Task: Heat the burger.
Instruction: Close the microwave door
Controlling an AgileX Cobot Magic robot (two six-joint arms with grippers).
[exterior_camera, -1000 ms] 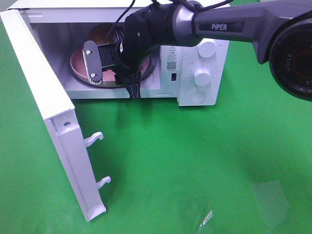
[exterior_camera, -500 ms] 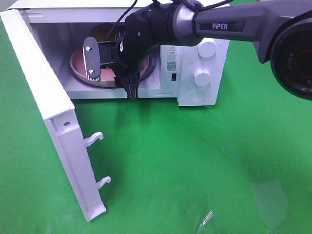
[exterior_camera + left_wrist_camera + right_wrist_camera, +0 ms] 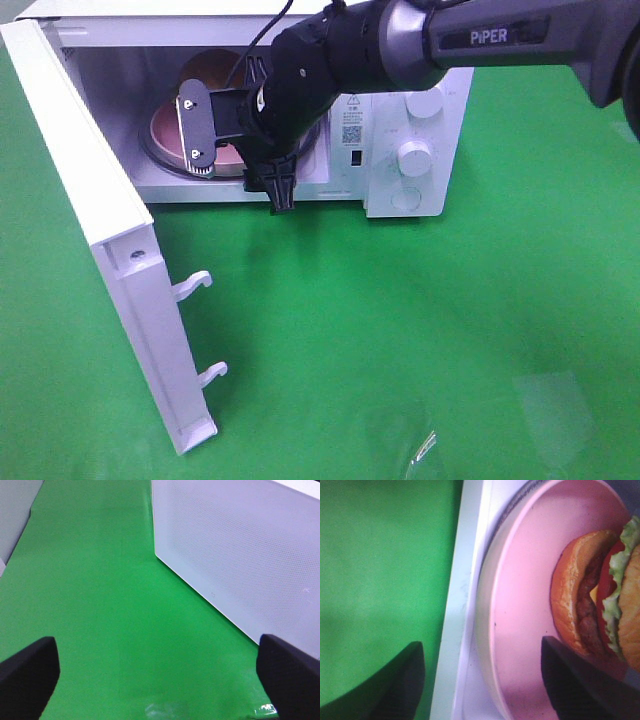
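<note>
While my right gripper (image 3: 485,685) hangs at the mouth of the microwave (image 3: 410,110), I see its jaws parted wide with nothing held between them. One finger (image 3: 575,680) is over the pink plate (image 3: 520,605), the other over the green cloth (image 3: 380,555), and the oven's sill runs between them. The burger (image 3: 592,592) sits on that plate inside the oven, just ahead of the inner finger. My left gripper (image 3: 160,675) is spread fully and empty, with a white dotted panel (image 3: 240,555) ahead of it.
</note>
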